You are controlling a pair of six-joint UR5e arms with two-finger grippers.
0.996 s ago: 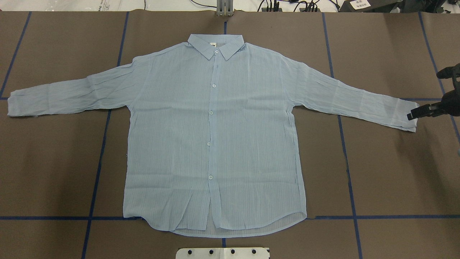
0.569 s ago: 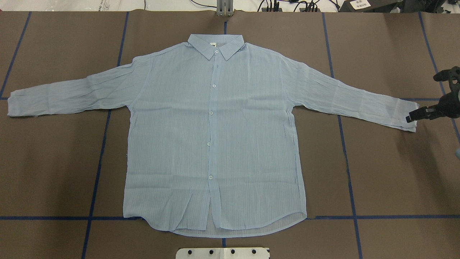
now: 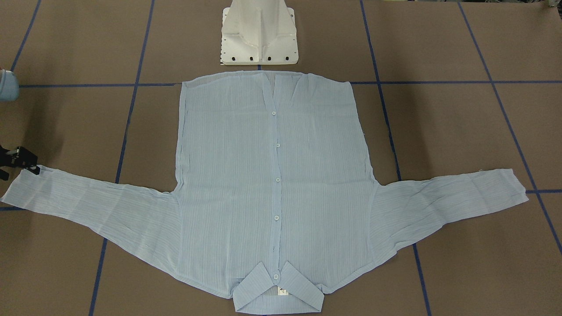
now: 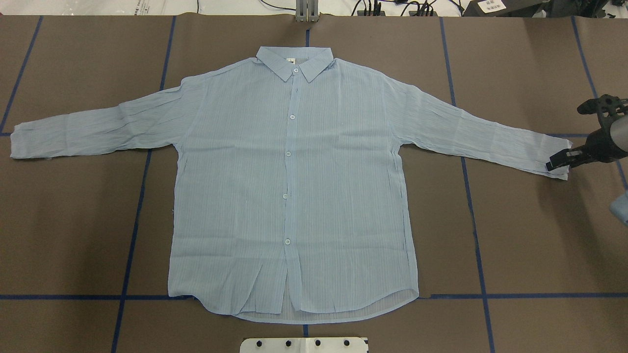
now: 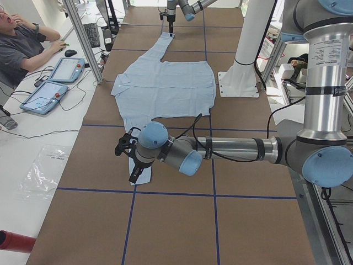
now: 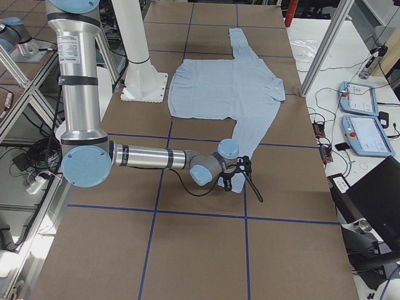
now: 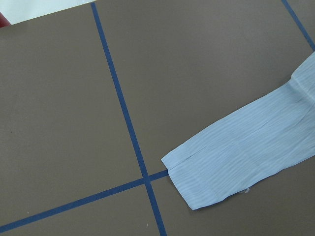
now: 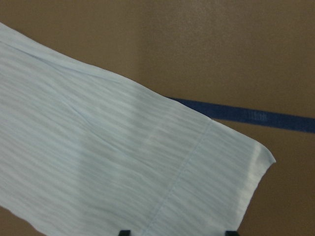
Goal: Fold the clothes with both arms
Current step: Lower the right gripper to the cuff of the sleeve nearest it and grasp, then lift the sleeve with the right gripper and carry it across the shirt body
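1. Left grey-silver tubular arm (image 5: 231, 149): poised near the left cuff (image 7: 197, 182); how its jaws stand cannot be told.
2. Thin pale-blue striped button-up shirt (image 4: 294, 186): laid flat and buttoned on the brown bench (image 4: 530, 245) (sleeves outstretched, crinkled).
3. Right arm (image 6: 150, 158): jaws parted about the right cuff (image 8: 221, 167), nothing gripped; sleeve-grasping is judged under way, and closing is called for next.

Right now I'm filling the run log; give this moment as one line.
shirt: flat, unfolded | right gripper: open at right-side cuff | left gripper: near left-side cuff, state unclear

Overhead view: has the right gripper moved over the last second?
Yes. The right gripper has crept toward the view's left, farther in over the cuff of the shirt, which lies unmoved.
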